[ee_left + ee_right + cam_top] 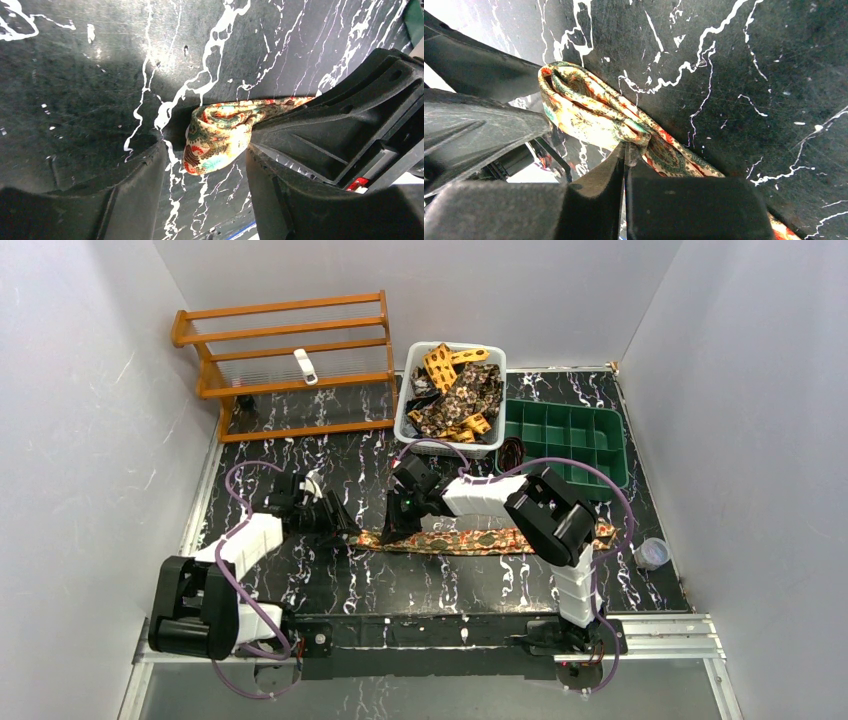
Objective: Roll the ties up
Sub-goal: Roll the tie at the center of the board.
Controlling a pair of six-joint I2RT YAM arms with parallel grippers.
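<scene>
Evidently the tie (480,540) is light, soft and slippery. It lies flat across the table (300,580), and its left end is folded into a loose loop. The right gripper (625,150) pinches this fold, while the left gripper (202,150) stands open around it. A hold close to the fold seems safest.

Words: none to read.
Numbers: none to read.
Tie (220,140): swirly print only, no letters.
White tag (305,367) on wooden rack (285,310): too small to read.
</scene>
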